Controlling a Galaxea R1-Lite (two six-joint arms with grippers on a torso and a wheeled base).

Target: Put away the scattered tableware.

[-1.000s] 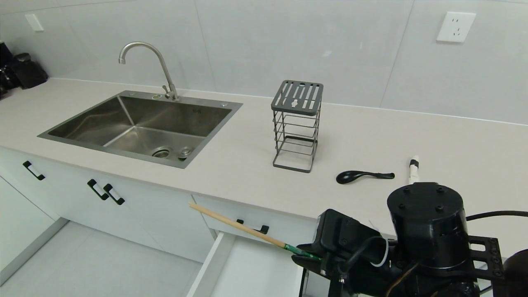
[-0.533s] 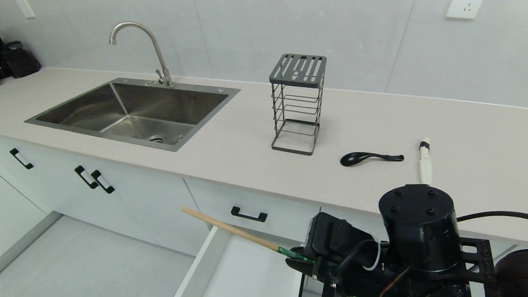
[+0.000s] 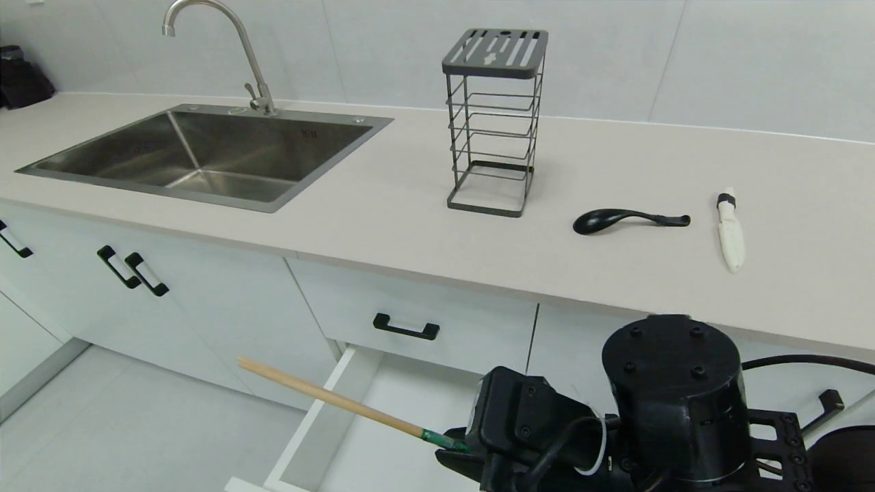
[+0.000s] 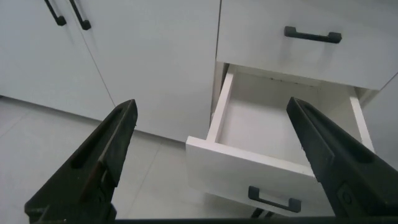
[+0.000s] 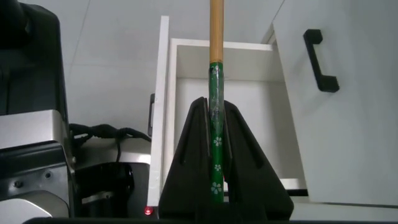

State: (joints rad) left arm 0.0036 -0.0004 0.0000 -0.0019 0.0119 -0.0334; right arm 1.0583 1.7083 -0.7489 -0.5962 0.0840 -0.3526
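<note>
I judge the job as barely begun: my right claw (image 5: 216, 115) is clamped on the green-painted end of a wooden chopstick (image 3: 328, 400), held low in front of the wire rack (image 3: 493, 123) and over the open drawer (image 3: 321, 424) beneath it, not yet released. My left claw (image 4: 210, 106) hangs wide apart and holds nothing, out in front of that drawer. The black spoon (image 3: 601, 221) just right of the rack and the white knife (image 3: 730, 236) farther right of it lie untouched on the desk (image 3: 383, 205), so both are left to do.
</note>
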